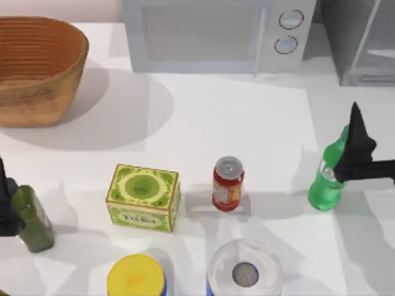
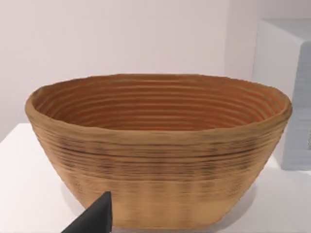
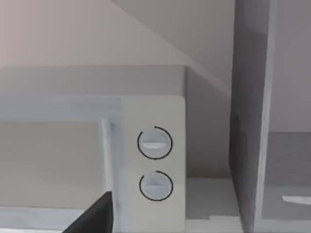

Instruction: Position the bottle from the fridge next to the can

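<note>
Right jaws half-hiding upright bottle.

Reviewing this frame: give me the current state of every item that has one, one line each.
bottle: upright on the table, out of the fridge, right gripper at its upper part.
can: upright, untouched, apart from the bottle.
fridge: door open.
microwave: door shut.
basket: upright.
green box: closed, flat on the table.
olive bottle: upright beside the left gripper.
</note>
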Motion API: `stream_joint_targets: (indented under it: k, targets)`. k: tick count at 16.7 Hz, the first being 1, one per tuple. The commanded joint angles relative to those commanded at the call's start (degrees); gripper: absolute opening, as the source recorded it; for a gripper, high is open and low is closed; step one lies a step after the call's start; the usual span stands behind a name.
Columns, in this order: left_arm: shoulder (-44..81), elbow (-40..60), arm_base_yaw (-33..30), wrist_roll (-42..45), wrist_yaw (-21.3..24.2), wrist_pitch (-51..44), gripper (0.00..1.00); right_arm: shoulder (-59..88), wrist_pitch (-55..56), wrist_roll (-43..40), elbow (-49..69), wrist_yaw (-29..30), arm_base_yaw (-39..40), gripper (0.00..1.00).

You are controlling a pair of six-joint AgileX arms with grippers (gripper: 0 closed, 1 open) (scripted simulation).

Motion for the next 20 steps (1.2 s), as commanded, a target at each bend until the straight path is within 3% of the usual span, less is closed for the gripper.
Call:
stream_joint_targets:
  k: [12,16,20]
  targets:
    - [0.0,0.0,0.0,0.0,0.0,0.0,1.0,-57.51,-53.87,-0.79,-6.23,-24.67,-26.24,1.0]
    - [0.0,0.0,0.0,0.0,0.0,0.0,1.0,-66.24,-63.41,0.18,-7.5,-27.8,-31.67,1.0]
    - [0.0,0.0,0.0,0.0,0.0,0.0,1.0,-67.29,-64.71,0.35,-7.74,-28.24,-32.67,1.0]
